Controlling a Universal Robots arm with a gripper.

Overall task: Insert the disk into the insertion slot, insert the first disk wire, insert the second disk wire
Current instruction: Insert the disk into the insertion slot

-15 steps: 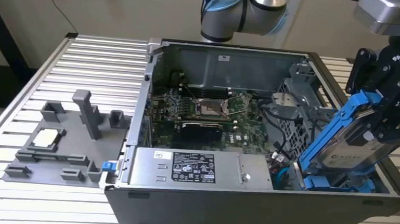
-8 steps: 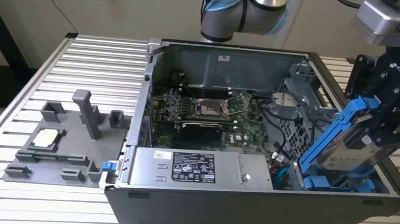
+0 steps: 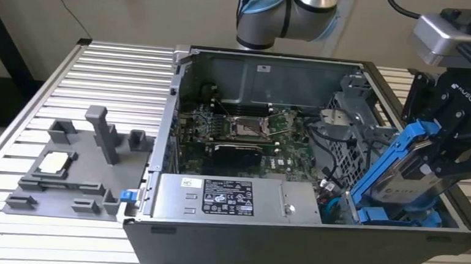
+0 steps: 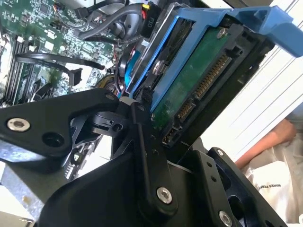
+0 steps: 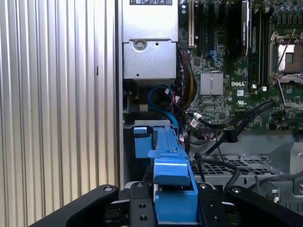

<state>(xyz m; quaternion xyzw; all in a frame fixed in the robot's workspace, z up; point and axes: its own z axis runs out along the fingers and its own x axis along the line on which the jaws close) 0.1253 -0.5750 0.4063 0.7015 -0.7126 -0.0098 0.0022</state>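
Observation:
My gripper (image 3: pixel 434 159) is shut on the disk (image 3: pixel 398 186), a silver-grey drive in a blue carrier frame (image 3: pixel 398 148). The disk hangs steeply tilted over the open computer case's corner at the exterior view's right. Its lower end reaches down toward the insertion slot (image 3: pixel 341 209) beside the power supply. In the second wrist view the disk's green circuit board (image 4: pixel 189 80) and connector face the camera, clamped between the black fingers (image 4: pixel 142 137). In the first wrist view the blue carrier (image 5: pixel 170 165) points at the bay. A blue cable (image 5: pixel 161 94) and black cables (image 5: pixel 222 137) lie loose nearby.
The power supply (image 3: pixel 215 198) and the motherboard (image 3: pixel 235 129) fill the case. A grey fixture plate (image 3: pixel 69 171) with upright posts sits on the slatted metal table (image 3: pixel 100 74) at the exterior view's left. A person's hand (image 4: pixel 279 135) shows beyond the case.

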